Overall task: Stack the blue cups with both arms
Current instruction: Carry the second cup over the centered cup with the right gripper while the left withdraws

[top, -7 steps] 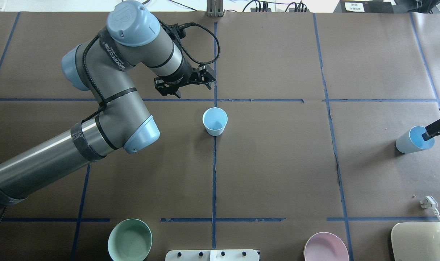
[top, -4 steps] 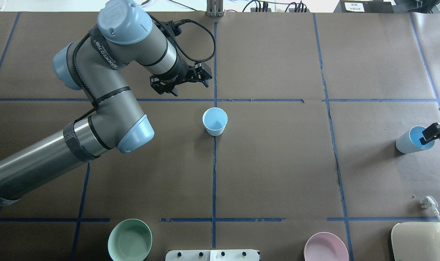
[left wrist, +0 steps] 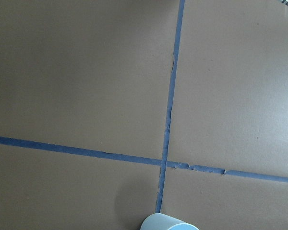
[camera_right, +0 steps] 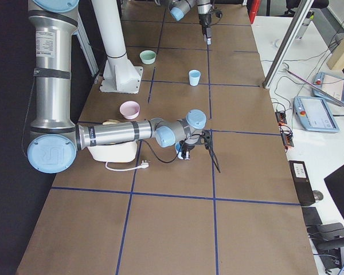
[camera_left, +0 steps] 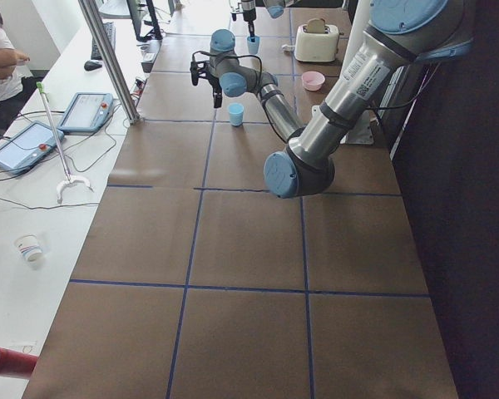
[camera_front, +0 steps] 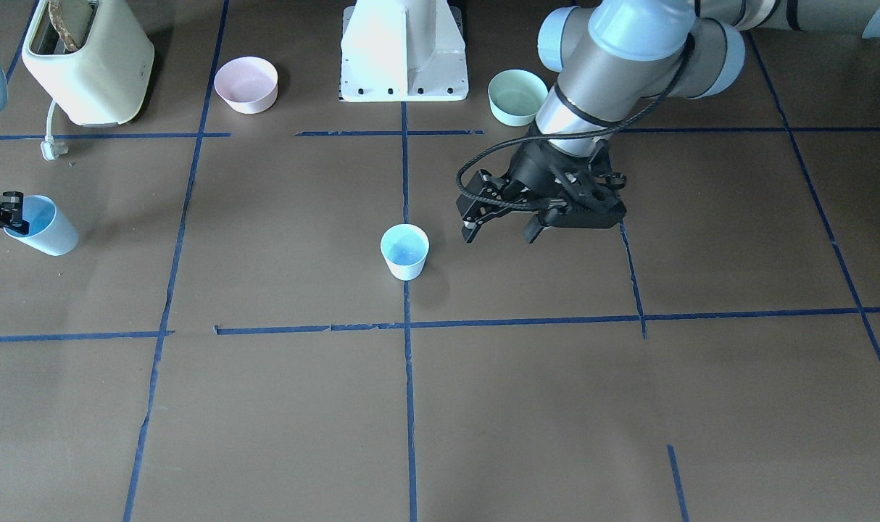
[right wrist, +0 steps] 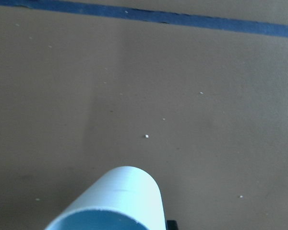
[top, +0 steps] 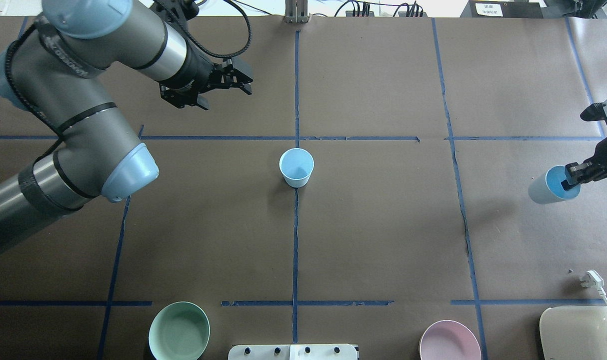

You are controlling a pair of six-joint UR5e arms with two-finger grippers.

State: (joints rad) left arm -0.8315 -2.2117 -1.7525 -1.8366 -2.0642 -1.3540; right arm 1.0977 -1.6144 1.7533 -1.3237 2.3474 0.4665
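One blue cup (top: pixel 296 167) stands upright at the table's centre, also seen in the front view (camera_front: pixel 404 250) and at the bottom edge of the left wrist view (left wrist: pixel 170 223). My left gripper (top: pixel 223 94) is open and empty, beyond and to the left of that cup, well apart from it (camera_front: pixel 501 233). The second blue cup (top: pixel 547 186) is upright at the far right of the table. My right gripper (top: pixel 573 176) is shut on its rim, one finger inside. That cup also shows in the front view (camera_front: pixel 45 228) and the right wrist view (right wrist: pixel 120 201).
A mint-green bowl (top: pixel 179 331) and a pink bowl (top: pixel 449 341) sit near the robot's white pedestal (camera_front: pixel 404 51). A cream toaster (top: pixel 581 332) with a loose plug (top: pixel 591 278) stands at the near right corner. Blue tape lines grid the brown table.
My left arm has swung away from the centre cup, farther back and to the left, gripper still open. My right gripper has shifted the second cup a little left.
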